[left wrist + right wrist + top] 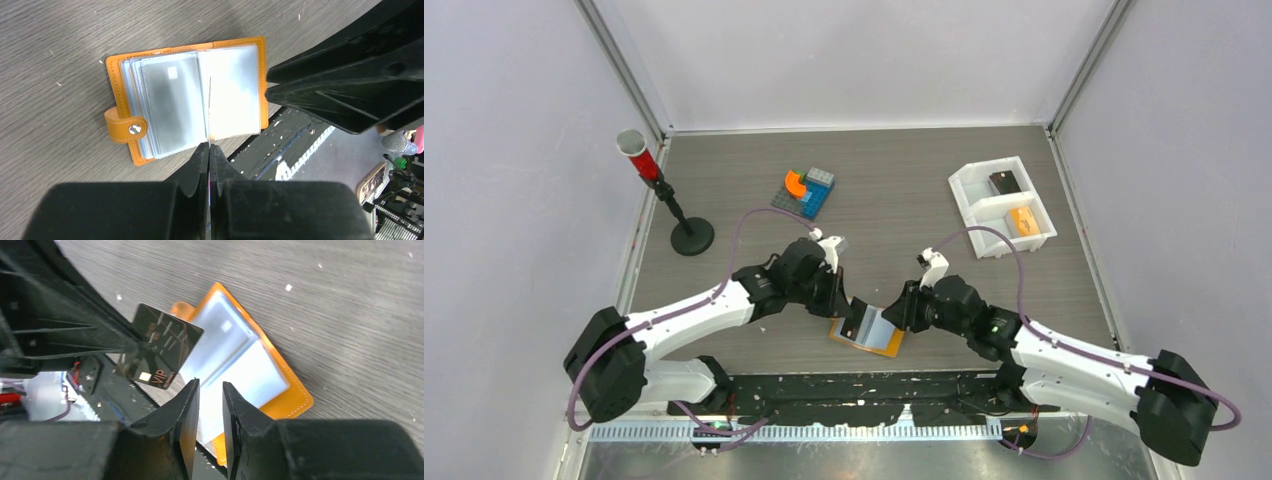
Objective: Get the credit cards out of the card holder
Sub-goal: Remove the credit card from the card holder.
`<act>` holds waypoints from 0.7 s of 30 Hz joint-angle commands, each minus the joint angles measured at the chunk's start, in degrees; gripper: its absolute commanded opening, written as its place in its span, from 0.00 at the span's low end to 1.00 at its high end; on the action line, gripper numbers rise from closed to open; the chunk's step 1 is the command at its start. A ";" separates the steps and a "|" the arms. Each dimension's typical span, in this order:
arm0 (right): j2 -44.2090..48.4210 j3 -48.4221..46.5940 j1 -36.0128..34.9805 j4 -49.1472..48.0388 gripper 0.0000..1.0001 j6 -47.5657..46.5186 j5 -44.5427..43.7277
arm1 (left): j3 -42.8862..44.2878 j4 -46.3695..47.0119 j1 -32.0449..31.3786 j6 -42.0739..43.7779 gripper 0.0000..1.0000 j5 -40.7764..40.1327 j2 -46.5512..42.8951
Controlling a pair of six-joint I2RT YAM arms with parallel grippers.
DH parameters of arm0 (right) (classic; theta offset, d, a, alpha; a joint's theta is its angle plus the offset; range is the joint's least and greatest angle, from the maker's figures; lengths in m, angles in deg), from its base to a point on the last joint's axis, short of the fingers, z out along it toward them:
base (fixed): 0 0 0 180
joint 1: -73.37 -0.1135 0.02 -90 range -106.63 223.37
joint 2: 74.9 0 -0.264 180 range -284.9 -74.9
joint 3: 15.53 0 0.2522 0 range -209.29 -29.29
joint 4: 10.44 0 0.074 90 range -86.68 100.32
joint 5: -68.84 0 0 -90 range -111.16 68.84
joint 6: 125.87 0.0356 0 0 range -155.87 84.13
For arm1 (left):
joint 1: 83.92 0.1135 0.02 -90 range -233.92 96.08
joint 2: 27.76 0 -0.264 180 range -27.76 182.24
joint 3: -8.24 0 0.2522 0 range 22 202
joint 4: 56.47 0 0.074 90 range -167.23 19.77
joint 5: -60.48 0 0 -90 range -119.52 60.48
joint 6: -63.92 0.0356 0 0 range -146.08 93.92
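Pinching a dark credit card [160, 347] by one edge, my left claw [209, 149] is standing fully closed on it and holding it clear above the card holder [185, 105]. From my left wrist camera the card is showing only edge-on, a thin line rising at 12 o'clock from the tips. My right claw [210, 386] is hanging narrowly parted with nothing between its tips. It is sitting just over the holder's far right corner, beside the card and not touching it.

The holder is lying open and flat on the tabletop [904, 180], at 6 o'clock of the surface and close to my bases, with its strap tab sticking out on one side and its pale clear sleeves fanned.

I am judging that I am midway through the extraction step: this card is out of its sleeve but not yet put down. Whether more cards are sitting in the other sleeves I cannot tell, as they are looking pale and blurred.

Next I am expecting to carry the card away, probably toward the white tray [969, 200] at 2 o'clock from the holder. That is calling for a steady grip on so thin an edge.
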 commanded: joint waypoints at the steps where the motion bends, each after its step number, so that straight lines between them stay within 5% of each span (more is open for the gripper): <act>1: 5.58 -4.97 0.63 5.01 0.32 -5.65 4.14 | 4.24 -6.47 0.26 4.92 0.00 1.75 -4.85; 11: 17.23 -14.38 0.86 16.62 0.57 -12.05 13.38 | 6.60 -11.13 0.17 11.97 0.00 26.56 -9.15; 21: 13.78 -19.42 0.90 19.31 0.47 -14.67 23.95 | 6.22 -9.10 -0.51 14.23 0.00 32.00 -11.58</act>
